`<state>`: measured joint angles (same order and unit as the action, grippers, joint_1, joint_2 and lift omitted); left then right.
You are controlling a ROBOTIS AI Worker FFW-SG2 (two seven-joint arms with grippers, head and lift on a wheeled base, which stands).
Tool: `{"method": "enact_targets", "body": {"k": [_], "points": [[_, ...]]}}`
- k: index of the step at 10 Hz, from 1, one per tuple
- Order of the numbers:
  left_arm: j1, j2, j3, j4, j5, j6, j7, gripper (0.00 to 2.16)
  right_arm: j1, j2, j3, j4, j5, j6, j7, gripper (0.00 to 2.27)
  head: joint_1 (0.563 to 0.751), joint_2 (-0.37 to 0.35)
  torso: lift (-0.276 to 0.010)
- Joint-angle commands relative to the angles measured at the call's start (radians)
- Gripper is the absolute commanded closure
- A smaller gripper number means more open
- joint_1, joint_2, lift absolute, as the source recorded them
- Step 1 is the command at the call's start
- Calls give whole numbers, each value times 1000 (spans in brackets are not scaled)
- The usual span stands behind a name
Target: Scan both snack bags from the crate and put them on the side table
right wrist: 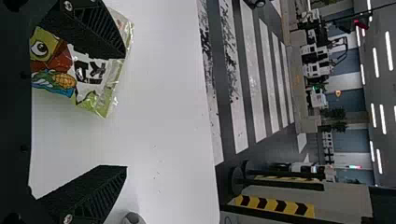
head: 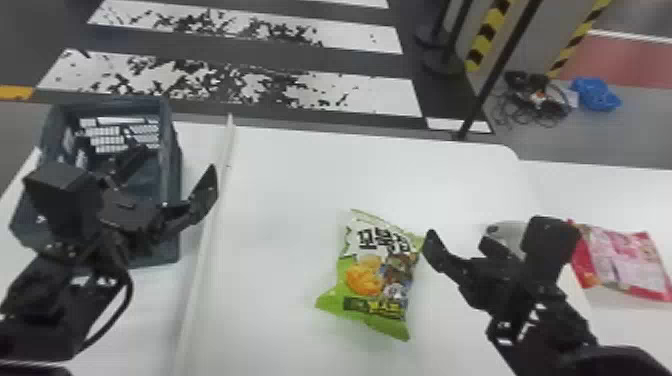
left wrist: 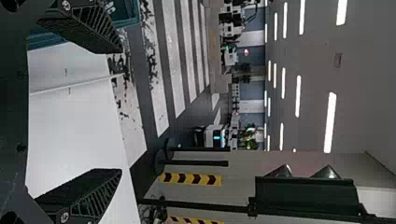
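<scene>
A green snack bag (head: 380, 277) lies on the white table, left of my right gripper (head: 459, 240). In the right wrist view, its corner (right wrist: 95, 70) shows behind one finger of the open right gripper (right wrist: 125, 112), with nothing held between the fingers. The pink and red snack bag (head: 625, 262) lies on the side table (head: 600, 195) at the right. My left gripper (head: 175, 162) is over the grey-blue crate (head: 170, 150)'s right side; in the left wrist view the left gripper (left wrist: 121, 111) is open and holds nothing. The crate's inside is partly hidden by the left arm.
Behind the right gripper, a grey-white rounded device (head: 507, 232) is partly hidden. A raised white strip (head: 205, 240) runs along the table (head: 280, 190) between crate and green bag. Black posts (head: 500, 65) and cables (head: 535, 102) are on the floor beyond.
</scene>
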<state>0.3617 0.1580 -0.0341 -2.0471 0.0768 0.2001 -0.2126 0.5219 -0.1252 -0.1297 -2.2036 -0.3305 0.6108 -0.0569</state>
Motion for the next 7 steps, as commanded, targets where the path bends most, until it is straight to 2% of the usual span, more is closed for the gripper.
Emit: {"method": "enact_targets", "body": {"k": [1, 3, 7], "points": [[42, 2, 17, -16, 23, -69, 9, 87, 3, -1, -71, -53, -120, 192, 55, 93, 695, -129, -87], [94, 2, 40, -39, 47, -103, 6, 87, 1, 1, -143, -97, -214, 432, 111, 120, 695, -98, -87], [143, 0, 65, -50, 60, -118, 9, 90, -40, 22, -199, -84, -295, 689, 221, 117, 695, -42, -87]]}}
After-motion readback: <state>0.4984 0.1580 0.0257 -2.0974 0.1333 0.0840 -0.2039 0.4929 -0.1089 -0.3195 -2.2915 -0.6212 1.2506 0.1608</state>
